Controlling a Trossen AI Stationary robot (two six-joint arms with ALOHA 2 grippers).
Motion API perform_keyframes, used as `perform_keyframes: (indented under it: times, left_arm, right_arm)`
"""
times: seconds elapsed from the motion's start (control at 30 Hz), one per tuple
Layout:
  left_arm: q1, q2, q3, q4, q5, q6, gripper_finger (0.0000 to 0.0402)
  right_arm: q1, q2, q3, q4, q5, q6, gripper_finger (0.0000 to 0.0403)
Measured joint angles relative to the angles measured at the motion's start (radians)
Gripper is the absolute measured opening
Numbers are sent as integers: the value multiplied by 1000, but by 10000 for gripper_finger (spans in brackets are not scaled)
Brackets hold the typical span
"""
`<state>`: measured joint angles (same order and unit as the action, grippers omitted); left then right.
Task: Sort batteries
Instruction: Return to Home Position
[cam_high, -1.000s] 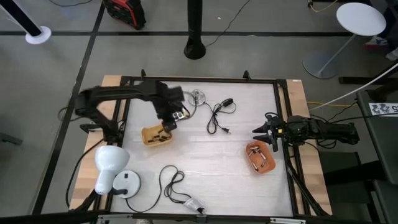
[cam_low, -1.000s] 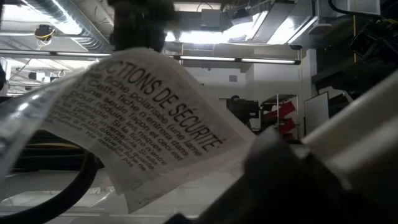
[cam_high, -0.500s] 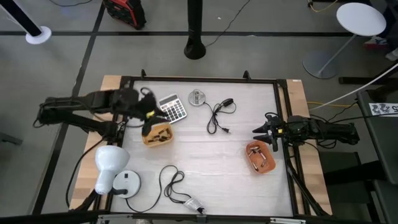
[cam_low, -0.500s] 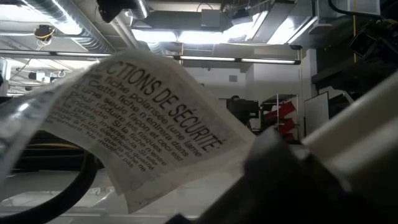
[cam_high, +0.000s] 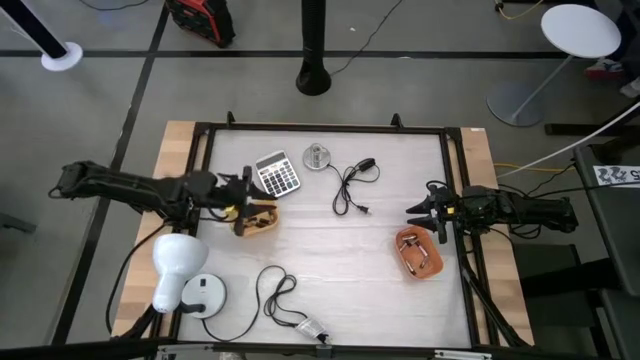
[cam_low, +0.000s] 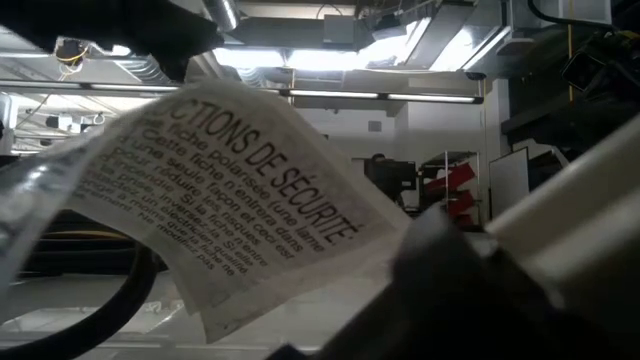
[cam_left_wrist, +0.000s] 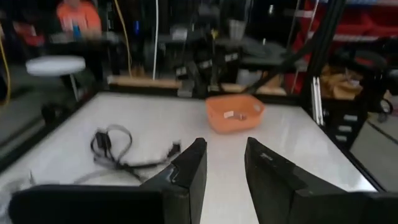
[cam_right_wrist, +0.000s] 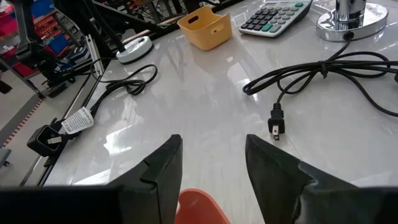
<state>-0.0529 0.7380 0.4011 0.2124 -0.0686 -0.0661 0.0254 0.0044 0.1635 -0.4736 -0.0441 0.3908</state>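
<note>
At the edge of the yellow bin (cam_high: 268, 224), left hand (cam_high: 246, 193) hangs unclenched and empty; pull back level, clear of its rim.

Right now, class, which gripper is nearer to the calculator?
Left. The left gripper is close beside the calculator, next to the yellow bin. The right gripper is far across the table, by the orange bin.

Jaws of the right gripper (cam_right_wrist: 212, 142) apart over the orange bin (cam_right_wrist: 198, 208); yellow bin (cam_right_wrist: 205, 26) near the calculator (cam_right_wrist: 273, 15).
</note>
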Motion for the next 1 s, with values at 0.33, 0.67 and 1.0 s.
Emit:
perform_keyframes:
  times: [0.33,0.67,1.0]
  left_arm:
    - [0,-2,-295,497,0,43,98]
    - [6,-179,-391,472,-20,54,98]
    - [48,-428,-391,159,-29,82,98]
  right_arm:
    - [0,0,0,0,0,0,170]
    - [0,0,0,0,0,0,170]
    - [0,0,0,0,0,0,170]
